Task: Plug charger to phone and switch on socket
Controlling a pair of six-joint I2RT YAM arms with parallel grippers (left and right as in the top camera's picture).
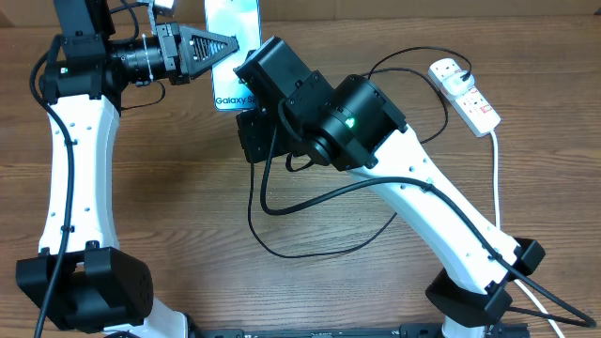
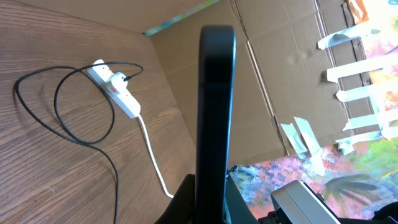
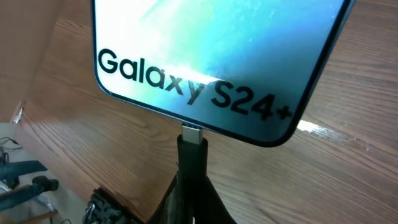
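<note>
Wooden table (image 1: 178,188) beneath phone (image 1: 233,23), cardboard wall (image 2: 280,68)

wood-grain table (image 1: 188,188), cardboard wall (image 2: 273,62), perhaps taped

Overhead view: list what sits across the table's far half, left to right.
left claw → phone → right arm → socket

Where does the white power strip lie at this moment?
In the overhead view, the power strip lies at the far right of the table, beyond the right arm and well apart from the phone at the top centre.
</note>
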